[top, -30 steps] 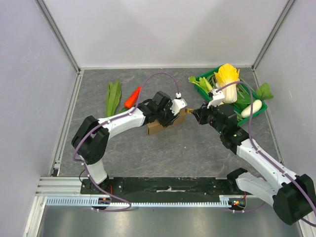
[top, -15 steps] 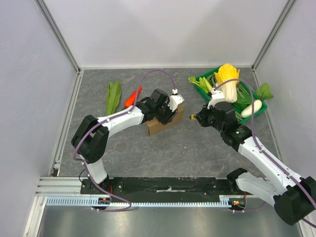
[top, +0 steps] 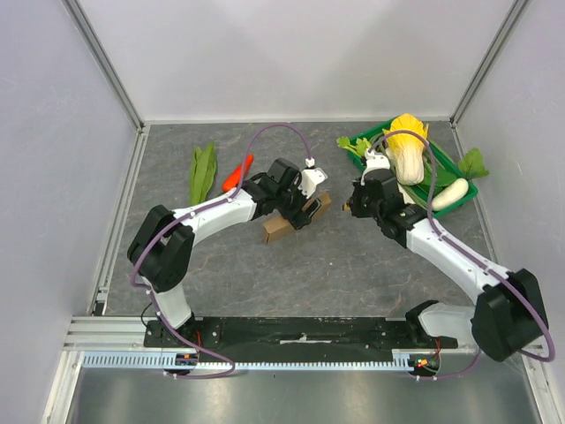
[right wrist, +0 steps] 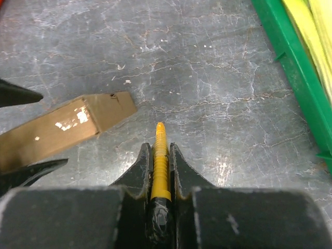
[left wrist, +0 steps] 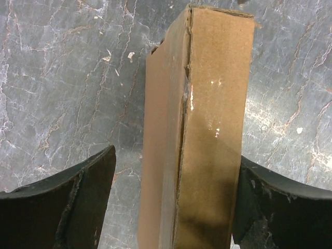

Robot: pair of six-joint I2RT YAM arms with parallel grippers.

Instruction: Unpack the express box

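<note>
1. A grey marbled table [top: 335, 265] is seen, with the express box [left wrist: 207, 129] laid near its middle.
2. The box is straddled by the left tool [left wrist: 177, 154], its jaws spread apart.
3. A yellow ridged rod [right wrist: 158, 135] is clamped in the right tool [right wrist: 158, 149], near the box.

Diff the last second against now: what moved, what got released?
The left gripper opened and let go of the express box; its jaws now stand either side of it. The right gripper, shut on the yellow ridged tool, backed a little off the box's end. Box, carrot and green crate stayed put.
</note>
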